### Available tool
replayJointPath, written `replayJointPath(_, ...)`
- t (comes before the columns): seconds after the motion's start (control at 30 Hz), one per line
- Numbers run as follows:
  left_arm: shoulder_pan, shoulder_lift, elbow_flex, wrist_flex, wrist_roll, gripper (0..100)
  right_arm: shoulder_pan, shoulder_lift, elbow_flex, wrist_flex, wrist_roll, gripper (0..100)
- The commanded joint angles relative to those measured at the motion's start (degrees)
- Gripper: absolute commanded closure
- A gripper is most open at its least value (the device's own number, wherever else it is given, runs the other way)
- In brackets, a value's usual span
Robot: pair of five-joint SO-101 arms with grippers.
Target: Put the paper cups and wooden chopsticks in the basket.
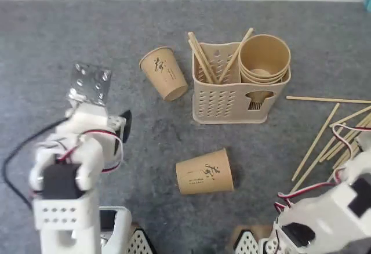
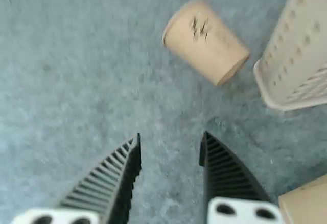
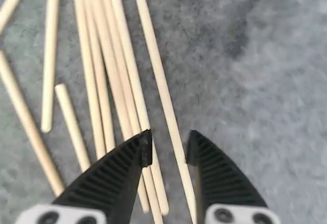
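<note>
Right wrist view: over grey carpet (image 3: 265,55) we see the right gripper (image 3: 168,143) narrowly parted, empty, one chopstick (image 3: 158,70) beneath its gap

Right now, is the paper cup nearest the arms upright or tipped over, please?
Tipped over: the paper cup lies on its side on the grey carpet, with its printed wall facing up.
</note>
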Motion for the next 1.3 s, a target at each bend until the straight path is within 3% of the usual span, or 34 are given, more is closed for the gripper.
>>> replayJointPath(0.0, -1.23, -9.14, 19.82, -10.99, 3.69, 82, -0.66, 2.68, -6.77, -1.10, -0.44, 81.0)
replayJointPath(0.37, -1.23, -18.37, 33.98, -18.81, 4.57, 82, -1.71, 18.33, -18.37, -1.10, -0.35, 89.4)
replayJointPath(0.47, -1.23, -18.37, 34.42, -18.99, 4.66, 82, -0.92, 18.86, -19.96, -1.10, -0.26, 99.3)
replayJointPath(0.6, -1.23, -18.46, 34.42, -18.99, 4.84, 82, 0.40, 15.78, -20.04, 1.10, 3.78, 99.3)
replayJointPath(0.97, -1.23, -18.55, 34.77, -19.08, 4.92, 82, 1.89, -17.10, -20.13, 20.35, 4.48, 99.1)
replayJointPath(1.1, -1.32, -18.90, 36.18, -21.01, 4.92, 82, 1.01, -34.33, -20.13, 20.62, 4.04, 99.1)
replayJointPath(1.27, -1.32, -18.90, 38.37, -24.09, 5.01, 82, -5.23, -53.85, -19.96, 16.40, 4.04, 99.1)
